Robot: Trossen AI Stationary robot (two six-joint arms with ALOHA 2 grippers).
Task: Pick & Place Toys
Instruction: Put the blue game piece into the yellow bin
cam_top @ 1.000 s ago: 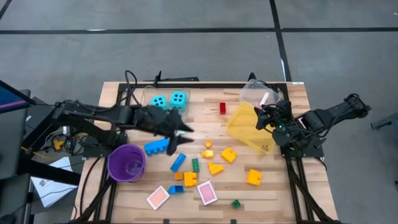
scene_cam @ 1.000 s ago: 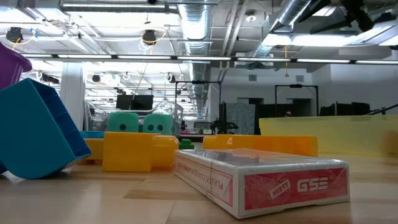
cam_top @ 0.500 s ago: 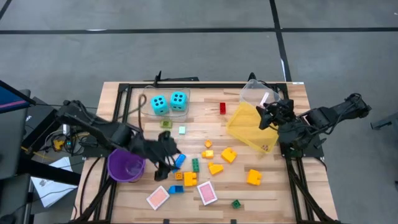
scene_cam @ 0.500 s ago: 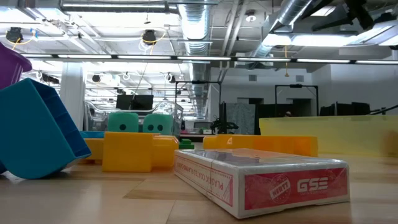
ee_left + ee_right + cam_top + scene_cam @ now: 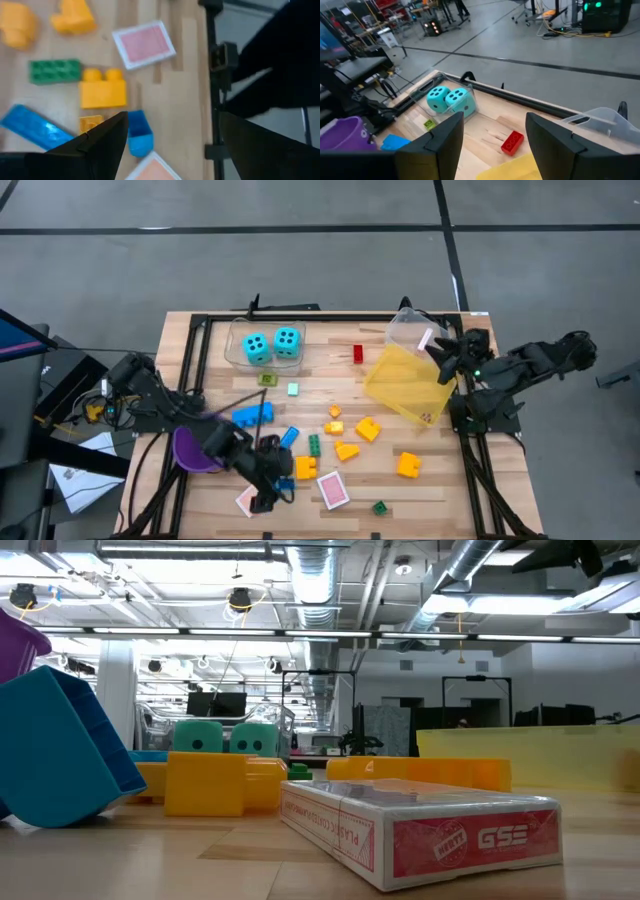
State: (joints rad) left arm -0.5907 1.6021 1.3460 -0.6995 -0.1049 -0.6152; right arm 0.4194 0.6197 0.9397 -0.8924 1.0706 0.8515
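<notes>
Toy bricks in yellow, orange, blue, green and red lie scattered over the wooden table [image 5: 440, 480]. Two cyan dice [image 5: 271, 344] sit in a clear tray at the far side. Two pink cards [image 5: 332, 489] lie near the front edge. My left gripper [image 5: 272, 492] hangs open above the front edge. In the left wrist view, a small blue brick [image 5: 137, 134] and a pink card's corner [image 5: 152, 170] lie just below my left gripper [image 5: 170, 145]. My right gripper [image 5: 437, 360] is open and holds nothing, raised above the yellow bin [image 5: 405, 385].
A purple cup [image 5: 200, 448] stands at the left, partly under my left arm. A clear box [image 5: 420, 330] stands behind the yellow bin. Black frame rails [image 5: 330, 308] run along the table's edges. The table's far middle holds a red brick.
My left gripper has swung from the table's middle toward the near edge, sinking and tipping further down. It now hangs over the left pink card and the small blue brick. My right gripper has drawn back a little toward the far right and rolled. No toy has moved.
</notes>
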